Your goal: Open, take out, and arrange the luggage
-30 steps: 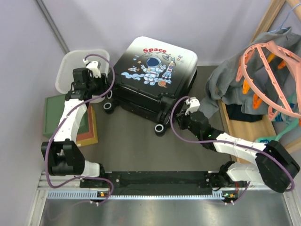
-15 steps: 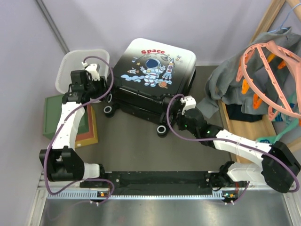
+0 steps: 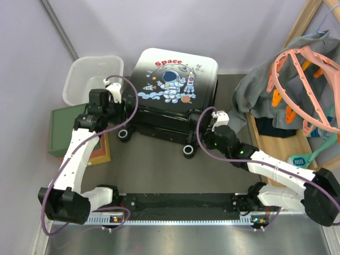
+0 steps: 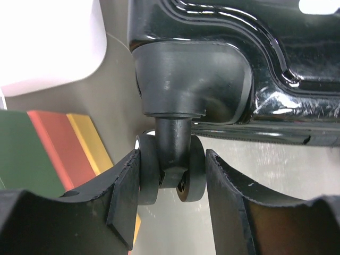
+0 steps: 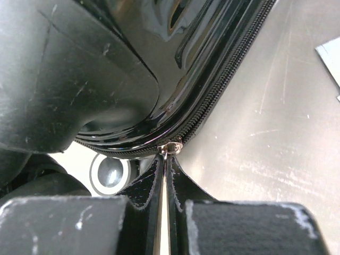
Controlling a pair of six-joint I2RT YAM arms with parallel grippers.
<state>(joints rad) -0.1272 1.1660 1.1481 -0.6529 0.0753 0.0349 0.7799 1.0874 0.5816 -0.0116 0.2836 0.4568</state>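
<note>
We are seeing the luggage (image 3: 172,79) lying flat at the far middle of the bench (image 3: 154,170), astronaut print facing up and its black wheels pointing toward the arms. Its shell is sitting closed, so nothing inside is showing.

To its left a white basket (image 3: 74,85) is standing just beside it. Nearer than the basket are green-topped boxes (image 3: 61,133), with the left arm reaching over their corner. On the right, a heap of grey clothing (image 3: 257,95) is lying close to the luggage, with a pink hanger (image 3: 297,74) draped over it.

The left gripper (image 4: 171,159) is clasping a twin wheel (image 4: 196,175) at the luggage's left corner, with its jaws pressing both sides. The right gripper (image 5: 166,159) is sitting with its jaws squeezed together, their tips at the zipper pull (image 5: 171,147). We cannot tell whether the tab is caught between them.
</note>
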